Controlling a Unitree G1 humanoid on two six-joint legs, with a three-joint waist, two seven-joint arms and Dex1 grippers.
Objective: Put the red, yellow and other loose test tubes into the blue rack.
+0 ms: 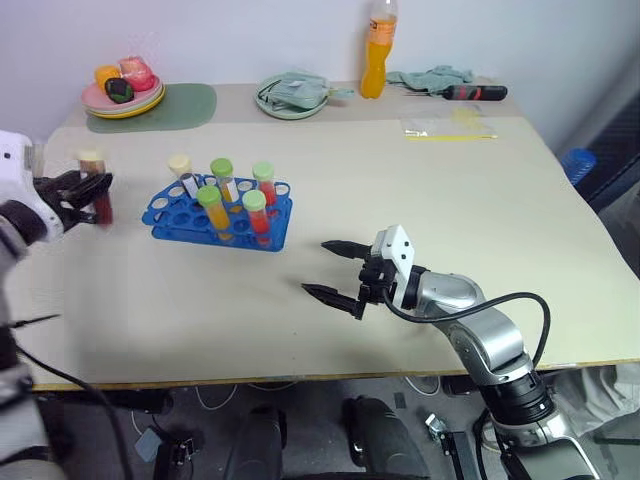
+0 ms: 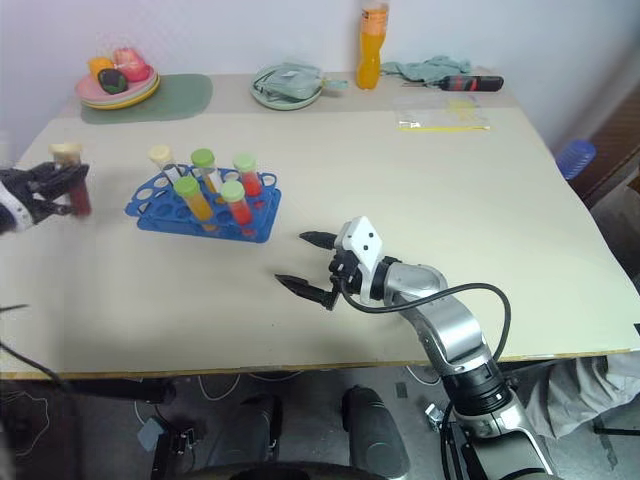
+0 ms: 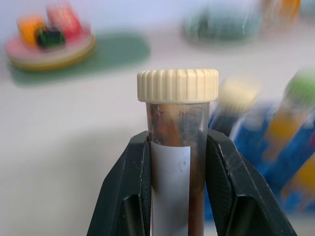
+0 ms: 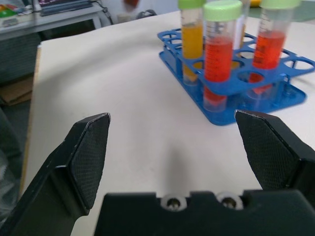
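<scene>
Gripping the brown tube [image 3: 177,147] below its cream cap, the left gripper [image 1: 88,192] holds it just left of the rack [image 1: 165,212]; the right gripper [image 1: 340,270] gapes, empty. Misaligned, probably, the tube could snag a hole's rim and tip.

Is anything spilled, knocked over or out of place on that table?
Nothing stands out. The tubes in the blue rack stand upright, no spill shows, and the brown tube is held upright, capped, in the left gripper.
</scene>
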